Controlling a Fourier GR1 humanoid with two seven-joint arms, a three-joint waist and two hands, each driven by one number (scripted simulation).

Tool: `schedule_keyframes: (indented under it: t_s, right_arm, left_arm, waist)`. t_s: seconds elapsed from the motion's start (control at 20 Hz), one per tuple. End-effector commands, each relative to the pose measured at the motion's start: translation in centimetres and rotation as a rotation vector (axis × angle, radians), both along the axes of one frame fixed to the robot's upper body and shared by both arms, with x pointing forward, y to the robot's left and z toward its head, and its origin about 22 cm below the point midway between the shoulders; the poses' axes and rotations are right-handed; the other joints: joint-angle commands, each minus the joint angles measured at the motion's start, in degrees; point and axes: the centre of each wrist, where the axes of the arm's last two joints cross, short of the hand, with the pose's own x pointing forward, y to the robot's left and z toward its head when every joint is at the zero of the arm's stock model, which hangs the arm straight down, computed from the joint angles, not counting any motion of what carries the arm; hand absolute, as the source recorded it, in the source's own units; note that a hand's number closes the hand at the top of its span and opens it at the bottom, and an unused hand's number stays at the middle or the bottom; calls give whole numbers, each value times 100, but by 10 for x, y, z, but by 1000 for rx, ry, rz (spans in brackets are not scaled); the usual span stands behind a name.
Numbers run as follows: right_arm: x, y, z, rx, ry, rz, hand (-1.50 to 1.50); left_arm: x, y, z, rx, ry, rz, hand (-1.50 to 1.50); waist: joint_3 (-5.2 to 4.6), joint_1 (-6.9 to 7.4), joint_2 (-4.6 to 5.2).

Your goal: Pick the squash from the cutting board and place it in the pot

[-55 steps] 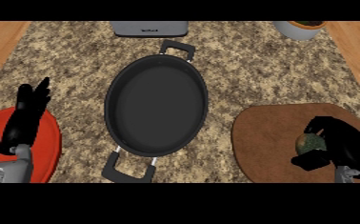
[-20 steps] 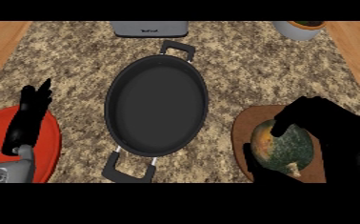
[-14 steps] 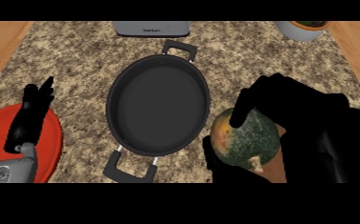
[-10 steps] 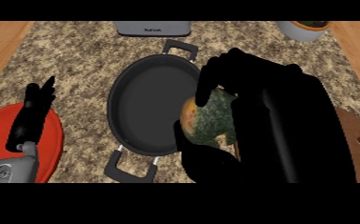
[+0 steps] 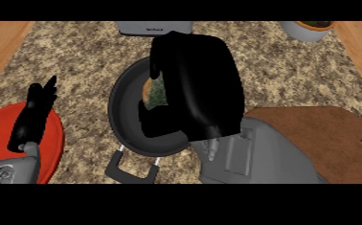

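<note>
squash [image 5: 152, 94]: carried over the pot's bowl, ready to be set down; only a sliver shows at the hand's nine o'clock edge.
right hand [image 5: 198, 87]: curled round the squash, palm down above it.
pot [image 5: 130, 123]: black, under the hand, handle at six o'clock.
cutting board [image 5: 318, 128]: at four o'clock.
left hand [image 5: 32, 116]: at nine o'clock, fingers straight, resting.

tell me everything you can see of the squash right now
Only a sliver of the squash shows: a mottled dark green rind with an orange-tan patch on its left side. The right hand is curled round it and hides most of it, so its full shape and tilt cannot be told. It is held over the inside of the black pot, toward the upper middle; whether it touches the pot's bottom cannot be seen.
</note>
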Motion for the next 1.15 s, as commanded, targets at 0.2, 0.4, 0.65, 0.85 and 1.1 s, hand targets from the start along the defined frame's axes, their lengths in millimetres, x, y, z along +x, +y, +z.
schedule_keyframes:
  t_s: [0.2, 0.4, 0.65, 0.85, 1.1]
  right_arm:
    - [37, 17, -62, 154, 238, -84, -150]
    - [39, 22, -59, 344, 201, -57, -150]
    - [52, 6, -57, 606, 73, -75, -150]
    - [46, -5, -51, 763, -37, -128, -150]
    - [29, -45, -67, 822, -104, -212, -150]
  left_arm:
    - [-10, -7, -9, 1, -13, -13, 0]
    - [-9, -2, -10, -9, 8, -10, 0]
    - [-1, -5, -1, 0, -7, -2, 0]
    - [-10, 4, -2, -7, -6, 6, 0]
    - [-16, 2, -6, -3, 9, 35, 0]
  waist:
    - [5, 82, 16]
    - [6, 100, 19]
    - [11, 53, 28]
    - [10, -41, -9]
    - [11, -152, -28]
